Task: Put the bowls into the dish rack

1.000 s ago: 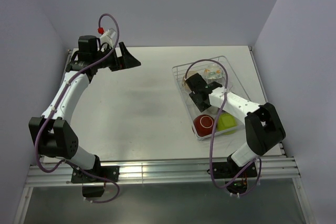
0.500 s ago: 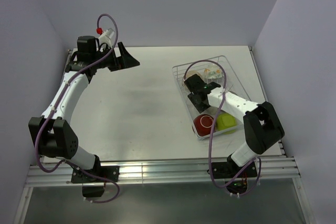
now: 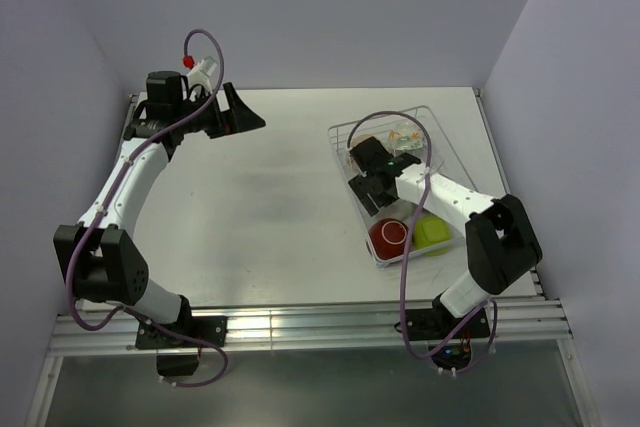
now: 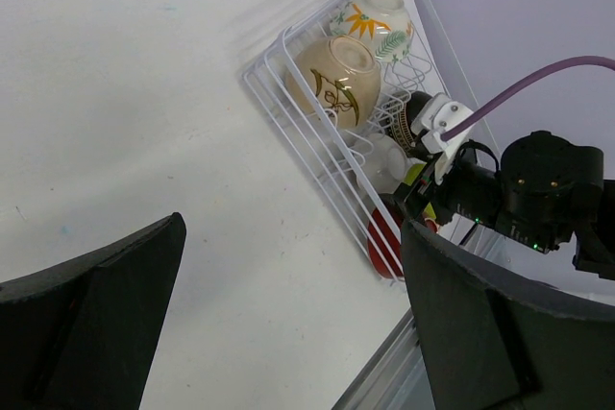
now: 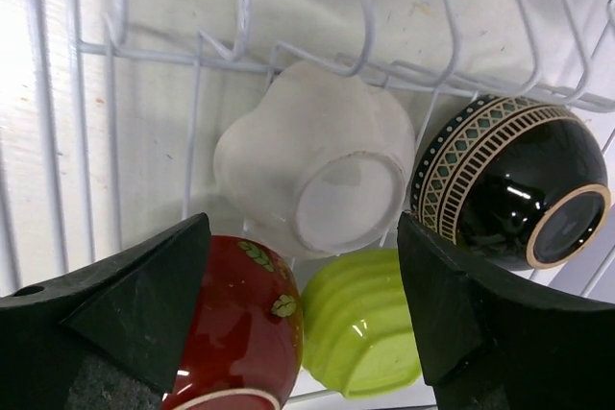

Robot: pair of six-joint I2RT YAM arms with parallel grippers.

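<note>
While right tool (image 5: 304, 237) gapes, white bowl (image 5: 317, 156) sits beneath.

Right arm: the tool (image 3: 368, 179) is now a little farther up the rectangular white wire dish rack (image 3: 336, 147) than a second ago. It edges toward the far-left end, away from the red-outside bowl (image 3: 390, 237). The white forearm swings with it.

Left arm: the tool (image 3: 250, 117) dips very slightly. The red connector (image 3: 187, 62) on its purple cable (image 3: 200, 35) sits lower, and the loop above it leans further left.
</note>
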